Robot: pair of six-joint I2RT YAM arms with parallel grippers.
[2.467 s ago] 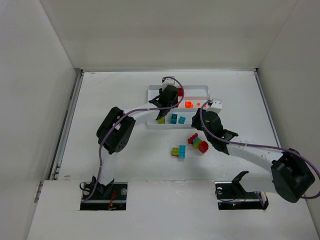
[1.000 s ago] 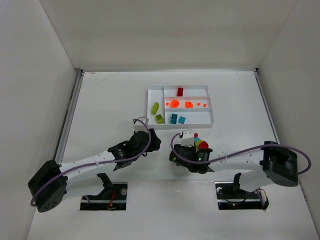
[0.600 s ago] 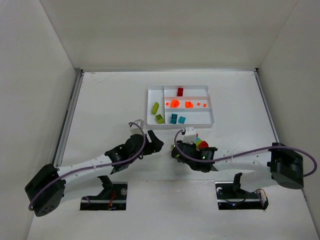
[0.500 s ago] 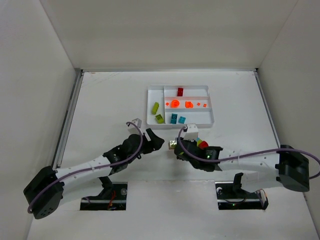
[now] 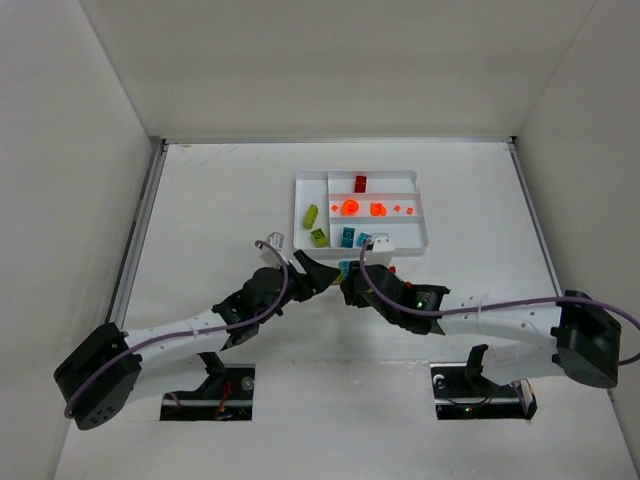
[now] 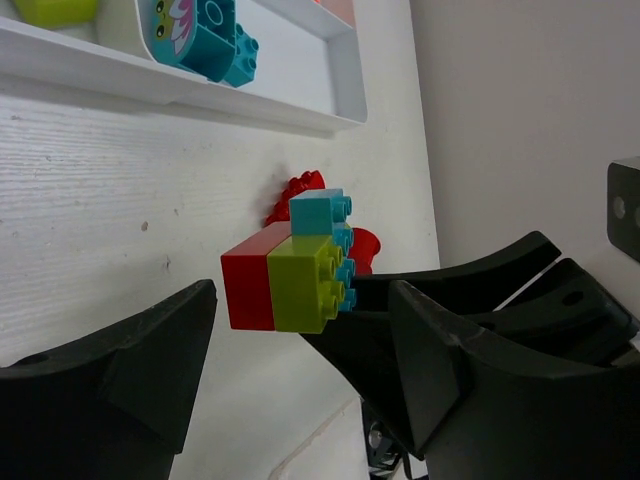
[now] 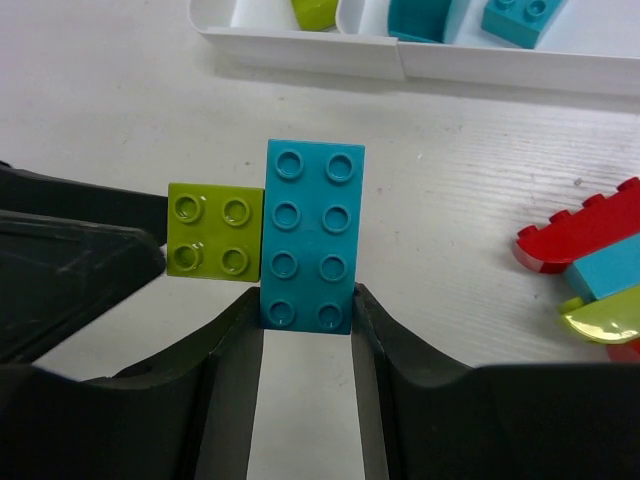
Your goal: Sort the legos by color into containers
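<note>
Now that the right claw (image 7: 307, 310) has picked the stuck-together stack off the worktop (image 5: 220, 200), I've got it pinched by the near end of the teal brick (image 7: 308, 235). The lime brick (image 7: 208, 228) hangs off its left side and a red brick (image 6: 247, 290) sits behind that. The stack is held in the middle of the scene, just near of the tray (image 5: 311, 192) and not in any compartment.

The left claw (image 6: 300, 340) has come in from the left and spread wider than it was a moment ago. Its fingers now stand either side of the stack without touching it. Half a second back it sat off to the left with a clear gap, so that's the fresh change.

A couple of seconds ago both claws were over at the tray, and this stack lay on the worktop beside the other loose pieces. Now both have swung back and meet over it.

I read this as a two-handed pull-apart. Three colours locked together can't go into one section, so the left claw would need to close on the lime and red end while the right holds the teal.

Sorted pieces already lie in the tray: lime in the tall left section, with red, orange and teal in the long ones. A few loose pieces (image 7: 590, 265) wait on the worktop to the right.
</note>
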